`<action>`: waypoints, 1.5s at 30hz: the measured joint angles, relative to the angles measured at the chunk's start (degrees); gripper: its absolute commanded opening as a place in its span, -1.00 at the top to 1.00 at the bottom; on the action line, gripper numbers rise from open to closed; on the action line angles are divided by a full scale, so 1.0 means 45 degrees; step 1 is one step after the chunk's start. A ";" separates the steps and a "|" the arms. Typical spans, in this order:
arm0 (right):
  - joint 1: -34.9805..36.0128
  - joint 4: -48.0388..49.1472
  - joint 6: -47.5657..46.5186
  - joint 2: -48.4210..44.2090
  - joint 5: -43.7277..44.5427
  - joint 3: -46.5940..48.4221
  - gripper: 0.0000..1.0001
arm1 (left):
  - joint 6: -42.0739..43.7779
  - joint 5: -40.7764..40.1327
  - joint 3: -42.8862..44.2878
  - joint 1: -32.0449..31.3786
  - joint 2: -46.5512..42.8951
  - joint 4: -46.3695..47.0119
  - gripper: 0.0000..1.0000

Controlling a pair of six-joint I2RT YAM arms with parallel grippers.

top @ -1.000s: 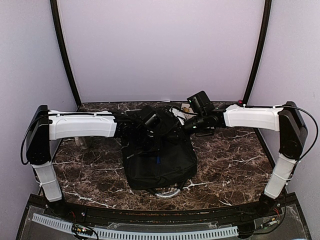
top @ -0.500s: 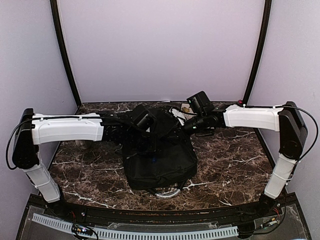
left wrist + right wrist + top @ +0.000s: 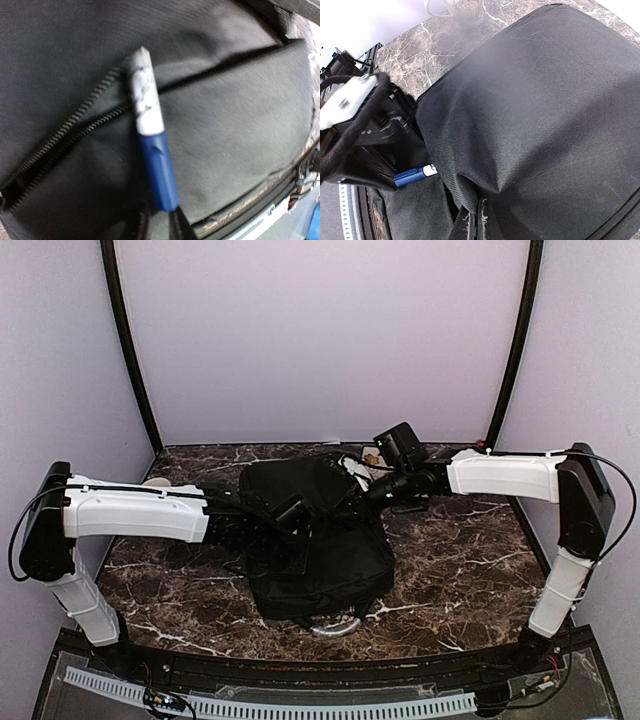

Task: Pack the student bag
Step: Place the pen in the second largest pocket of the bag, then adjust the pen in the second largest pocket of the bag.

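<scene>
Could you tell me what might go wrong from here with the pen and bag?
The left gripper seems to pinch the pen only by its blue end, so it could slip out.
The pen lies across the zipper slit, so it may snag on the teeth.
The right gripper pinches just a fold of the student bag; that could slip free.

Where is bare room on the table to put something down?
Bare marble between the student bag and the right arm's base; also the near-left corner. Crowded behind the bag: right gripper, cables.
</scene>
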 measured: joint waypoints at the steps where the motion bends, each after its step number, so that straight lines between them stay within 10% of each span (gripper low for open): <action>1: 0.0000 0.0000 0.0000 0.0000 0.0000 0.0000 1.00 | 0.0029 -0.0102 0.0005 0.0015 0.0049 0.0000 0.82; 45: 0.0000 -0.0131 -0.0117 0.0000 0.0223 0.0029 1.00 | 0.2341 0.0010 0.1073 0.1632 0.1078 0.3050 1.00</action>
